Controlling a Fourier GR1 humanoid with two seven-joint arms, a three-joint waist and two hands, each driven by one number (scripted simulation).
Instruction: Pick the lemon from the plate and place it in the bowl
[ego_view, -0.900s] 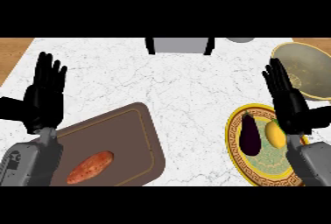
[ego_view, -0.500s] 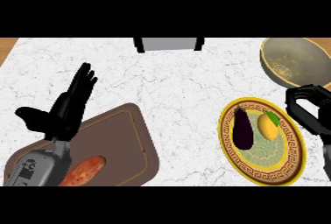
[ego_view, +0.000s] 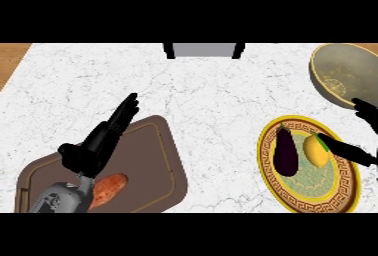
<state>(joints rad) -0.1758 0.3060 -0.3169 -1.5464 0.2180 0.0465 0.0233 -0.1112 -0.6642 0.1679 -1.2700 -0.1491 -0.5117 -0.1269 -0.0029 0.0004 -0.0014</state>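
Lemon (ego_view: 317, 152) lies on the right half of the gold-rimmed plate (ego_view: 275, 187), with a dark finger of the right robot hand (ego_view: 347, 150) reaching in from the view's right edge and ending at its upper right side; only a couple of that hand's fingers show, stretched out straight, and they are curled round nothing. Just left of the lemon on the same plate lies a dark purple eggplant (ego_view: 286, 152), lengthwise and close beside it. Up and to the right of the plate, at the corner of the white marble table (ego_view: 214, 95), stands the olive-coloured bowl (ego_view: 342, 72); another finger of the right hand crosses in front of its lower rim. The left robot hand (ego_view: 103, 140) is held well apart on the other side, fingers straight and together, pointing up and to the right, holding nothing, above the upper edge of the brown cutting board (ego_view: 151, 170). Its grey forearm (ego_view: 57, 199) comes up over the board's lower left part, and just beside that forearm a sweet potato (ego_view: 109, 188) lies on the board
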